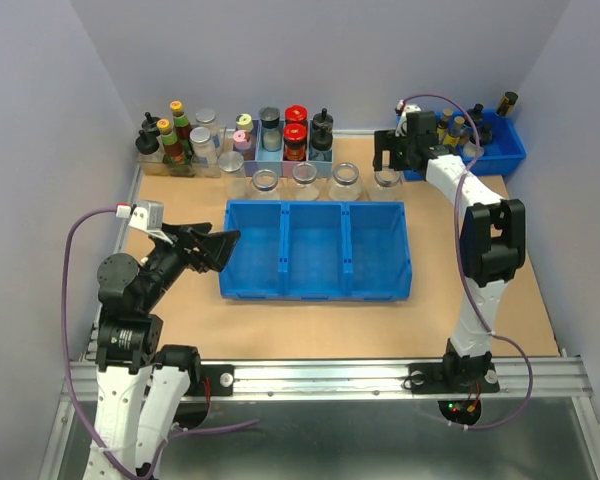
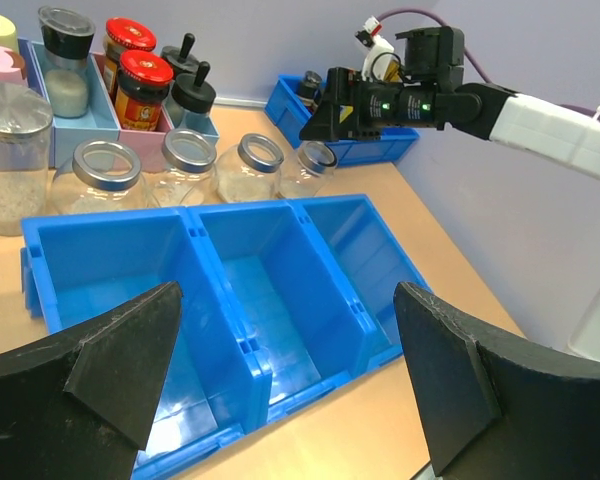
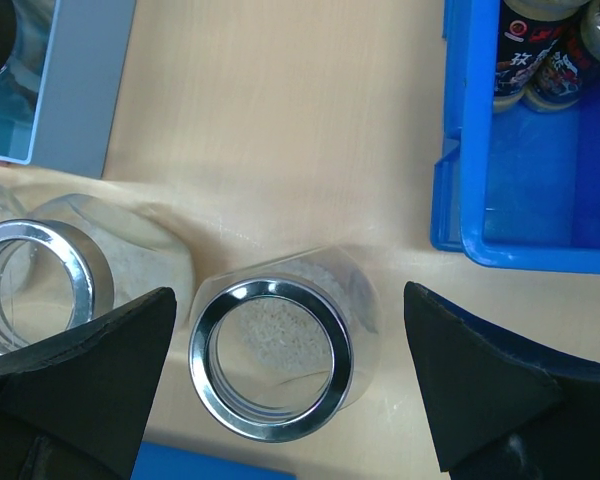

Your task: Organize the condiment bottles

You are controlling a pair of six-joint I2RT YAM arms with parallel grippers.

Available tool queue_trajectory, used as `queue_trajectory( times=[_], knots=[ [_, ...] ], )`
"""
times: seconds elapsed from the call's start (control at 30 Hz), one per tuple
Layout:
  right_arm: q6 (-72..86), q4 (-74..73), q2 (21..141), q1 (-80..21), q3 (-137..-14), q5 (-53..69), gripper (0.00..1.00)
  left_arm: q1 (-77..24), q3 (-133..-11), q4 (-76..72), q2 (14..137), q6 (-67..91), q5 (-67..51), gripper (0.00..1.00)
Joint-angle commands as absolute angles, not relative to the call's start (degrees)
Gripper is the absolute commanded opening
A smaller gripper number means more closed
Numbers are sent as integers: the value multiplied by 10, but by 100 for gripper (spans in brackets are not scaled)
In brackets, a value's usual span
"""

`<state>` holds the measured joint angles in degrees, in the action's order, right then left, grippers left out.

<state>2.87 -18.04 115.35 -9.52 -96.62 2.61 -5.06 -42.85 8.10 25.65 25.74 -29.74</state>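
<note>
The right pincer (image 3: 288, 320) hangs open above the end jar (image 3: 270, 360); going down, one finger could clip the neighbouring jar (image 3: 42, 285) just beside it.

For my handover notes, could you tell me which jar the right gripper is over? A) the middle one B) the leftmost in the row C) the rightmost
C: the open right gripper hangs above the rightmost jar, the one next to the small blue bin.
</note>
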Motion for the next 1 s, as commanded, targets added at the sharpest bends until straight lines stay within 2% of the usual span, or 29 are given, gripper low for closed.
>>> queue_trajectory(
  times=[0.0,0.4,0.53,0.6,0.67,0.77,0.8,0.9,0.97],
  knots=[
    [37,-178,1149,-98,-956,47,100,-52,-422,66,250,247,-301,99],
    [25,-184,1127,-100,-921,25,97,-52,-408,62,248,249,-303,99],
    [21,-185,1126,-100,-914,45,89,-51,-405,64,246,250,-303,99],
    [19,-185,1126,-100,-913,47,82,-52,-404,64,246,250,-304,99],
    [18,-186,1126,-100,-915,47,80,-51,-404,65,246,249,-304,99],
    [15,-190,1127,-99,-918,50,72,-52,-402,66,244,248,-303,99],
    [13,-192,1129,-99,-920,50,65,-52,-401,66,243,249,-303,99],
    [14,-199,1128,-99,-925,45,54,-52,-397,68,240,248,-301,99],
    [20,-204,1124,-100,-930,21,28,-52,-396,69,239,248,-300,99]
  ],
)
